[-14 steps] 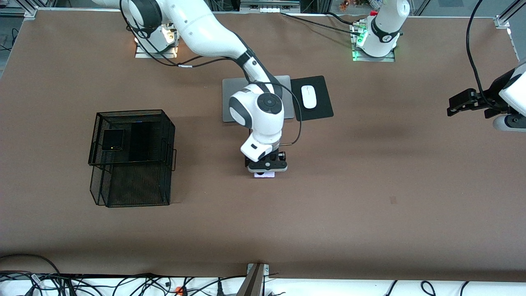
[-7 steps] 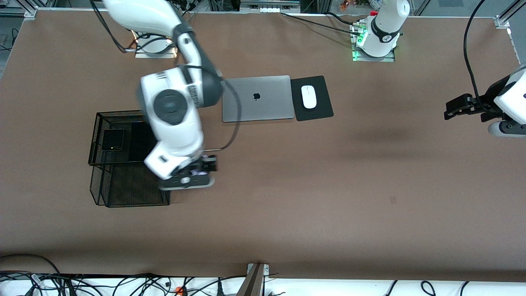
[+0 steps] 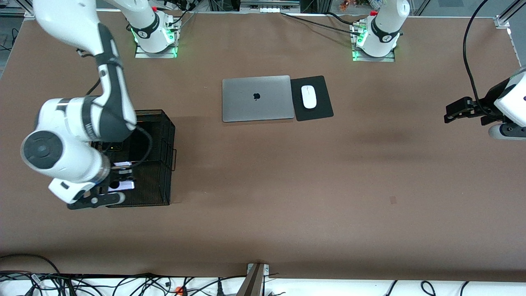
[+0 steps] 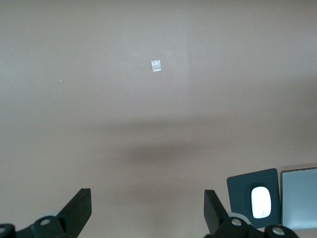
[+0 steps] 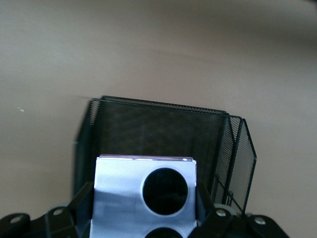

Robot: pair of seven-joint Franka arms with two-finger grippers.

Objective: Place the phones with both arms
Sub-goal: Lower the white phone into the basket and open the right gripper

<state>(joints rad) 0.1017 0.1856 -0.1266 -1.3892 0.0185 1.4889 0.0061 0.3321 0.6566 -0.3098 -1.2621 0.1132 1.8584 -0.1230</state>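
My right gripper (image 3: pixel 119 177) hangs over the black mesh basket (image 3: pixel 168 135), shut on the squarish lilac-white phone (image 3: pixel 126 185). In the right wrist view the phone (image 5: pixel 124 191) sits between the fingers (image 5: pixel 81 198) with its round black lenses showing, above the basket (image 5: pixel 163 129). The black folded phone (image 3: pixel 113 146) and the long slim black slab (image 3: pixel 139 139) lie in the basket's upper tier, partly hidden by the right arm. My left gripper (image 3: pixel 451 112) waits open and empty over bare table at the left arm's end; its wrist view shows the gripper (image 4: pixel 147 208) with jaws wide apart.
A closed silver laptop (image 3: pixel 257 98) and a white mouse (image 3: pixel 308 96) on a black pad (image 3: pixel 318 109) lie mid-table near the bases; they also show in the left wrist view, mouse (image 4: pixel 261 202) and laptop (image 4: pixel 299 196). Cables run along the table's front edge.
My right arm has swung from mid-table to over the basket, carrying the lilac-white phone. The left arm has barely moved.
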